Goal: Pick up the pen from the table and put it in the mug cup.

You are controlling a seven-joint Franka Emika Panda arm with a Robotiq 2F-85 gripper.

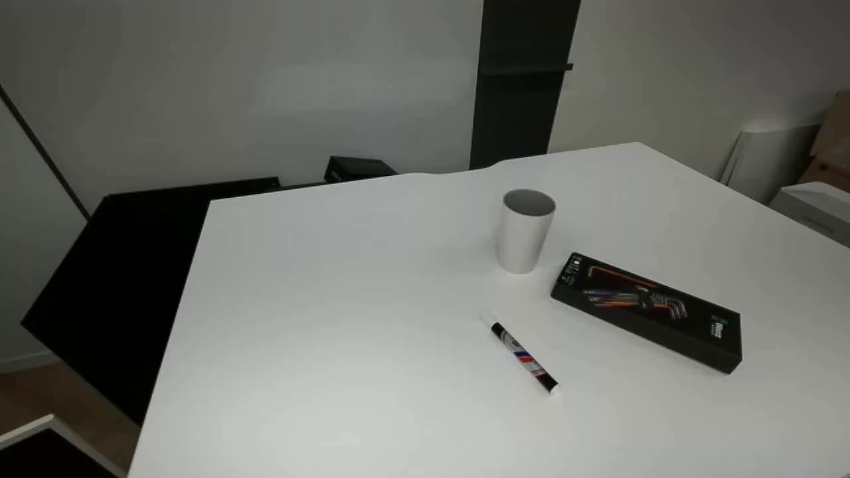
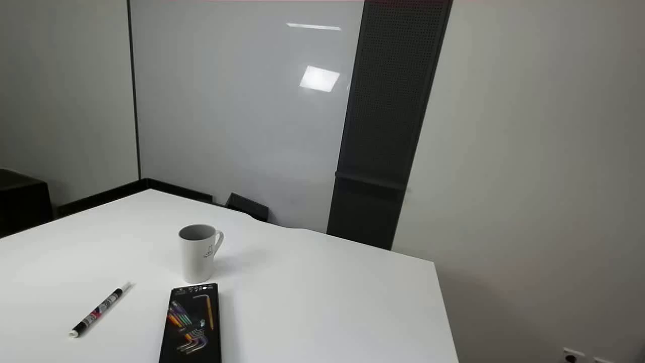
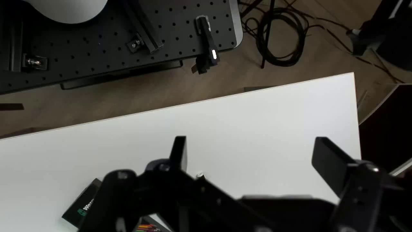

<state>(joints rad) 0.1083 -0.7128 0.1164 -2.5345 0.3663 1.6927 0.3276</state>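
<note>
Pen lies on the table, near the upright mug cup, while a black box sits just beside the mug cup in both exterior views. In the wrist view, the gripper hangs with its jaws spread wide apart above the table.

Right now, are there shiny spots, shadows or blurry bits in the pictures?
In an exterior view, bright glare on the wall and faint shadow beside the mug; in an exterior view, the pen, its pale tip nearly lost against the white table; in the wrist view, a dark, slightly blurry hand.
</note>
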